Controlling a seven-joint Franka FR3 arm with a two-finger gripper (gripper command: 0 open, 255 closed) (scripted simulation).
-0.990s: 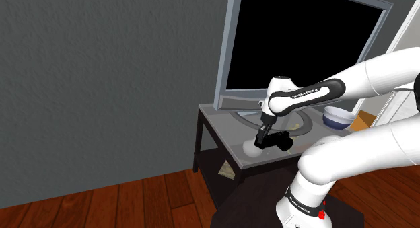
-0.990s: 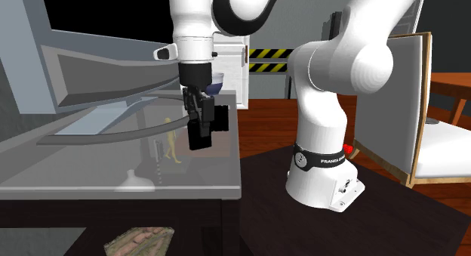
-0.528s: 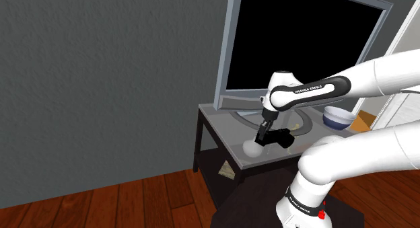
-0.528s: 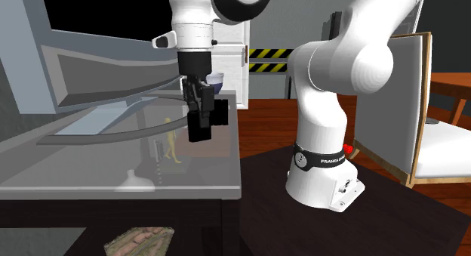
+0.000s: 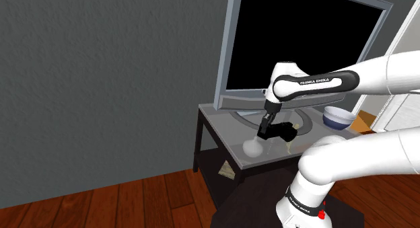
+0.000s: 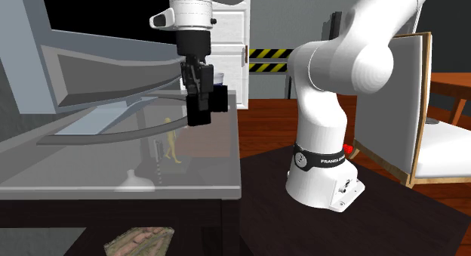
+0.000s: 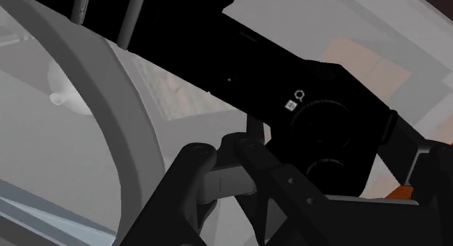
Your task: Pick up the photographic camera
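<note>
Table point(image 5: 222, 129) top had a small white rounded object point(image 5: 252, 147) toward the shoulder view's left. Just right of it the gripper point(image 5: 264, 131) had its jaws pinching the black camera point(image 5: 283, 132), which hung apparently clear of the tabletop in front of the monitor point(image 5: 303, 45). A bowl point(image 5: 334, 116) sat farther right. Grasp looked done and lift underway. What was left seemed to be raising it higher without slip.
</note>
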